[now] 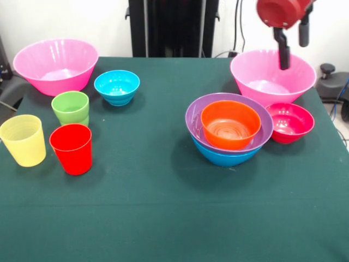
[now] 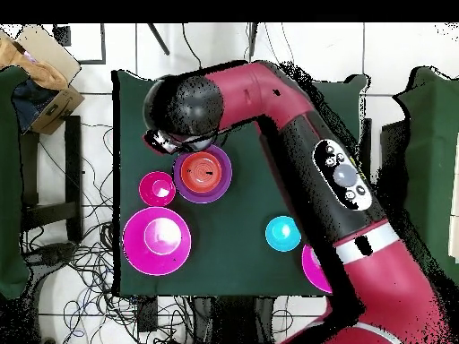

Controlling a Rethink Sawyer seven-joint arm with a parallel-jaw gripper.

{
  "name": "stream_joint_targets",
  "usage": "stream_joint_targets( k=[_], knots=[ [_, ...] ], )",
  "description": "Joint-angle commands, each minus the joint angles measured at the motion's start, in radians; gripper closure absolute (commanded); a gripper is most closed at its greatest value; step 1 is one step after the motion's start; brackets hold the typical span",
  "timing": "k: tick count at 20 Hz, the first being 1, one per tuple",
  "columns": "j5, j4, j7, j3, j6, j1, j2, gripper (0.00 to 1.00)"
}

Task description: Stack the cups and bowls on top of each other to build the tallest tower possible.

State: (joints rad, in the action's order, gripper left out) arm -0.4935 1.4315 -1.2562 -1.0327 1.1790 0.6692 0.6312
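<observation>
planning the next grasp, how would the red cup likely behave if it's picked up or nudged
The red cup looks like thin glossy plastic, so probably light and a bit slippery. It stands upright on a base narrower than its mouth, so a push near the rim might tip it. It tapers, so on its side it would likely roll in a curve.

The front view looks across and slightly down at the green table (image 1: 163, 218) from its near edge, close enough that the tabletop fills the width. The overhead view looks straight down from high above the same table (image 2: 238, 260), taking in surrounding floor. Both share the purple bowl (image 1: 229, 123) (image 2: 220, 184) stack.
</observation>
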Motion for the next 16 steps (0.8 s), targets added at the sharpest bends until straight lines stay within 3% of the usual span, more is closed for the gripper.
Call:
stream_joint_targets(
  k=[1, 16],
  knots=[
    [-0.017, 0.027, 0.102, 0.071, 0.016, 0.034, -0.002, 0.0],
    [-0.029, 0.054, 0.127, 0.056, -0.004, 0.062, -0.014, 0.0]
  ],
)
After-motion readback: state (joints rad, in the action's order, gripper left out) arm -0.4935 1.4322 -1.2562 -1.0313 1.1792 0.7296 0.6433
